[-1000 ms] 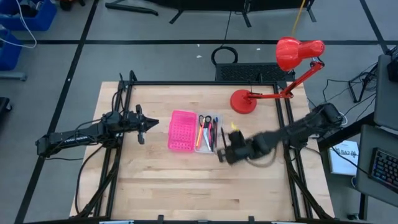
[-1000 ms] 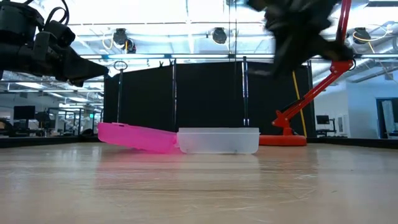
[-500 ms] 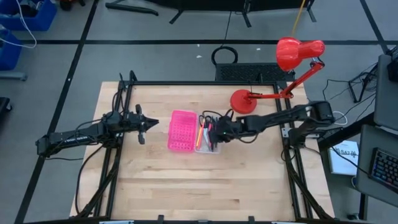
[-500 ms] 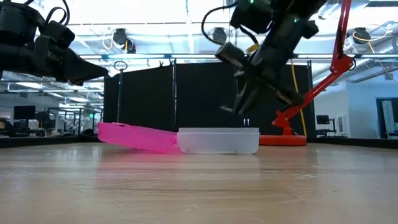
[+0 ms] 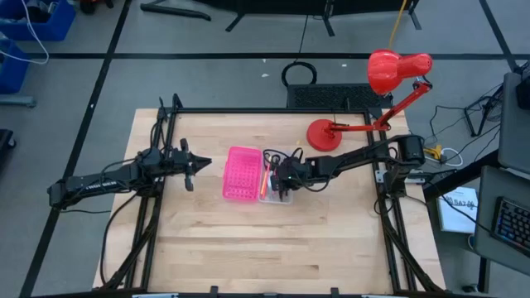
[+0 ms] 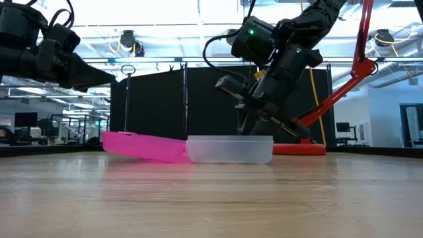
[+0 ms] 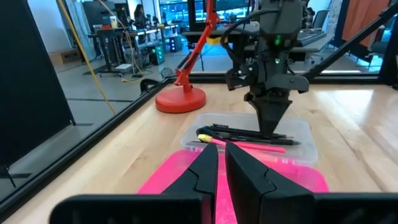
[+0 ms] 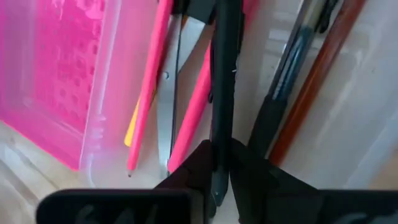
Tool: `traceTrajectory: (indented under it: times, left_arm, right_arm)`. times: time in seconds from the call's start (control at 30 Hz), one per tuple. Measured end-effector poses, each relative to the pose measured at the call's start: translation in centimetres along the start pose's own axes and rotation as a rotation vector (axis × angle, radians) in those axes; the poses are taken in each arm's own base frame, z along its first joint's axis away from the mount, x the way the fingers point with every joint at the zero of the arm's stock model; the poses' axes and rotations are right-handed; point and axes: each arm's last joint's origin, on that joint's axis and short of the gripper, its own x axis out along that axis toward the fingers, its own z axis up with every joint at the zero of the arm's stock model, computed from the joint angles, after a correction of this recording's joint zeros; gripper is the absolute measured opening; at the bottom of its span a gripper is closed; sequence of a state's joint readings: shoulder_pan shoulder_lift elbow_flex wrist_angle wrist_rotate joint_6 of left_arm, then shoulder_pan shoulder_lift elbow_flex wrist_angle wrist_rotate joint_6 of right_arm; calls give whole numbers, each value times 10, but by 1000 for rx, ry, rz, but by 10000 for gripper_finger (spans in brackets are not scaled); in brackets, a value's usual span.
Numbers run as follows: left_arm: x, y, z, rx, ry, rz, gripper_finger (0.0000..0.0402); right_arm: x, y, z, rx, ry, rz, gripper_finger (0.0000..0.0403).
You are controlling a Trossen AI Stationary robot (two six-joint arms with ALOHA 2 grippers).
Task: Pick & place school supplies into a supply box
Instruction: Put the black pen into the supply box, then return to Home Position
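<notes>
The clear tray [image 5: 273, 175] sits mid-table, joined to its pink perforated half [image 5: 240, 174]. Pink and yellow pencils, scissors blades [image 8: 165, 124] and dark pens [image 8: 280, 93] lie in the tray. My right gripper [image 8: 222, 168] points down into the tray [image 6: 230, 149], shut on a black pen. It also shows in the low view [image 6: 254, 129] and in the left wrist view [image 7: 270, 127]. My left gripper [image 5: 190, 168] hangs shut in the air, left of the pink half. My right gripper pinches a black pen [image 8: 221, 106] between its two fingers, near one end. The fingers come from above, slanting down from the table's right. The pen runs on ahead of the fingers over the scissors and a pink pencil in the tray.
A red desk lamp stands with its round base [image 5: 323, 135] near the table's far edge, right of the tray, its arm rising toward the right. Bare wood lies on the near half of the table [image 5: 265, 248]. Black frame rails run along both sides.
My right gripper has swung from the table right of and nearer than the tray toward the left and far side. It came over the clear tray, then dropped into it, tipped downward. The tray and its pink half have shifted slightly to the left.
</notes>
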State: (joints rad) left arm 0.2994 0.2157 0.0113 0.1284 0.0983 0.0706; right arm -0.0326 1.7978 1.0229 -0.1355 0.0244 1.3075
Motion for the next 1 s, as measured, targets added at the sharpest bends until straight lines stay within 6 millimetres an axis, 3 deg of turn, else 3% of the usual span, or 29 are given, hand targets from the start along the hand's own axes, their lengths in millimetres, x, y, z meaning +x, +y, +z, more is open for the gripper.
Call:
traceTrajectory:
  times: [0.4,0.53,0.67,0.83,0.93,1.0]
  left_arm:
    - [0,0,-1,-4,6,-3,40]
    - [0,0,-1,-3,6,-3,40]
    - [0,1,-1,-17,7,41,40]
    - [0,3,-1,-9,12,110,40]
    - [0,3,-2,30,25,119,40]
    - [0,4,-5,53,57,125,40]
  right_arm:
    - [-9,4,3,-70,-40,27,104]
    - [-21,8,4,-151,-50,53,114]
    - [-58,19,11,-268,-148,129,110]
    - [-133,19,21,-575,-387,122,70]
    - [-176,12,11,-770,-554,35,29]
    - [-194,8,-1,-889,-625,-18,8]
